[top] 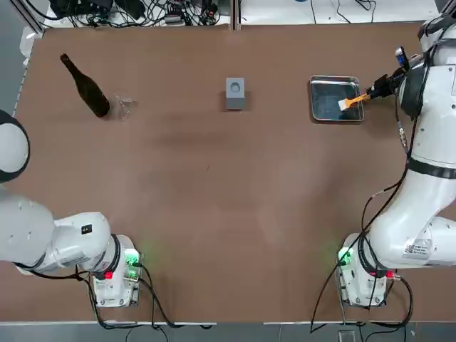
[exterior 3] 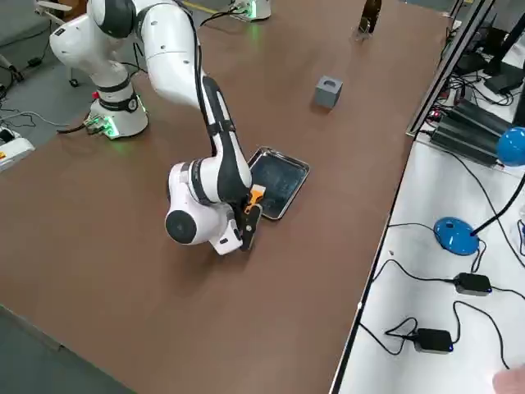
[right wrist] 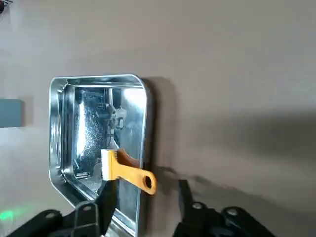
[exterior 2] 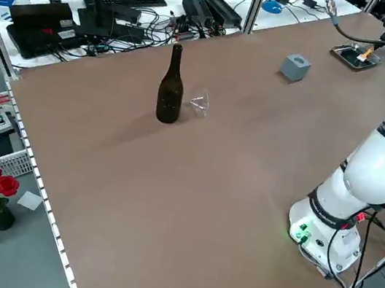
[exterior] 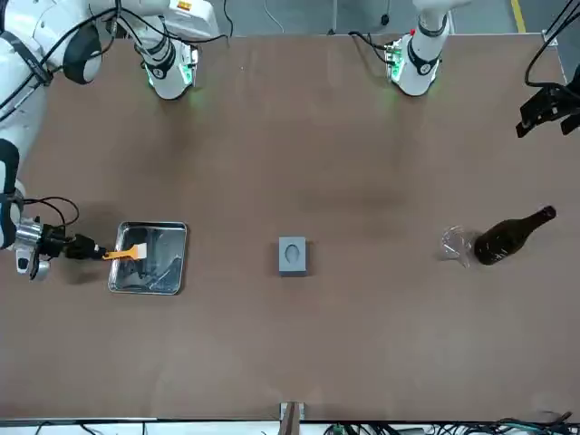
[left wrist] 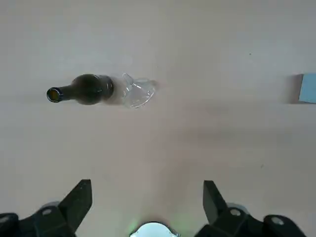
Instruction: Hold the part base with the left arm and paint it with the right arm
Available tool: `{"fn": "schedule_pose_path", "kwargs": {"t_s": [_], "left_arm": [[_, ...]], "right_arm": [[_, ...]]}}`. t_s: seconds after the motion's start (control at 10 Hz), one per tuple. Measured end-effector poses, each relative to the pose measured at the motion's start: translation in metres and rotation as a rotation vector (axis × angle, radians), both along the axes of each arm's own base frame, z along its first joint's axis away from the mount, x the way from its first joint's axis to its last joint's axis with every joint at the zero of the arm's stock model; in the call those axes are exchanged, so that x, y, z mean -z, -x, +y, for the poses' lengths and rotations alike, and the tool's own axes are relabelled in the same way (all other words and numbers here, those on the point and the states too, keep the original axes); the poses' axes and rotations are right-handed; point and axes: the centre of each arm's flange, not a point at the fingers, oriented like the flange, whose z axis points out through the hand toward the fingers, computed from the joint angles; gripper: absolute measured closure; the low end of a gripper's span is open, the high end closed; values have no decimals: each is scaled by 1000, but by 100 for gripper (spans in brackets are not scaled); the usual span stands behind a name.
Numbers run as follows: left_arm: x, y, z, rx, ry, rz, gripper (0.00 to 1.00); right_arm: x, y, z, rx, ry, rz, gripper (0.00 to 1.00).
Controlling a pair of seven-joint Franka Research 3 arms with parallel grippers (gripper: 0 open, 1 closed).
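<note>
**Right gripper open around the brush handle at the tray**

Nearest the right wrist camera, the fingers (right wrist: 106, 205) of the right gripper (right wrist: 148, 187) stood apart at the tray (right wrist: 64, 133), on its outer right side. They straddled the orange handle of the brush (right wrist: 126, 173) without a visible clamp on it; whether one finger touched it, I could not tell.

The metal tray held the brush's pale head, while the handle crossed the tray's right rim and stuck out past it. Glare and reflections covered much of the tray floor, so whatever else lay there, paint included, was hard to make out.

The part base (top: 235, 93) sat on the table (top: 214, 206) to the left of the tray, apart from it, with the round recess in its top face. Only a slice of it showed in either wrist view, the rest cut off by the frame edge.

Well to the left of the tray, beyond the part base, the dark bottle (exterior 2: 171, 89) stood upright. Just beside it was the glass (left wrist: 138, 93), so clear that its contents and its stance were hard to read.

The left gripper (left wrist: 147, 192) hung well to the left of the tray, its fingers wide apart and holding nothing. The top view cut it off.
</note>
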Motion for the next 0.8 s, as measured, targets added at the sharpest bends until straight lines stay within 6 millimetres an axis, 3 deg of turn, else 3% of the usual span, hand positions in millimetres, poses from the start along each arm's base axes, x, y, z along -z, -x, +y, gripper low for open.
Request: {"fn": "schedule_pose_path", "kwargs": {"t_s": [0.1, 0.3, 0.4, 0.6, 0.8], "left_arm": [[-3, 3, -1, 3, -2, -6, 1], [-16, 17, 5, -5, -6, -24, 1], [-20, 25, 9, -13, -6, -28, 1], [-20, 34, 14, -23, -7, -33, 1], [-17, 35, 11, -21, -7, -33, 1]], "right_arm": [[-7, 0, -8, 1, 20, -3, 38], [-41, -5, -21, -55, 100, 7, 9], [-72, -12, -24, -88, 160, 21, 0], [-158, -19, -23, -114, 293, 40, 0], [-243, -18, 6, -95, 408, 98, 0]]}}
